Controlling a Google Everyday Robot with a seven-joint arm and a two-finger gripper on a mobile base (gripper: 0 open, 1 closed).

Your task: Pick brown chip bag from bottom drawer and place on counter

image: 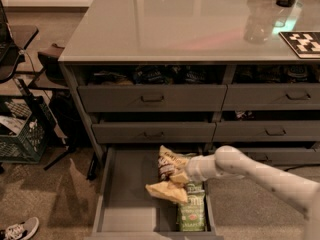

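The bottom drawer [125, 204] is pulled open at the foot of the cabinet. My gripper [181, 177] reaches in from the right on a white arm and is shut on the brown chip bag [166, 170]. The bag hangs crumpled above the drawer floor, its tan ends sticking out above and below. The fingers are mostly hidden behind the bag. The counter [170, 24] is the glossy grey-green top above the drawers.
A green-and-white chip bag [191, 211] lies in the drawer under the gripper. The upper drawers [152, 98] stand slightly open. A clear bottle [257, 24] and a black-and-white marker card [302, 41] sit on the counter's right. A dark green crate [22, 134] and a shoe [20, 229] are on the floor at left.
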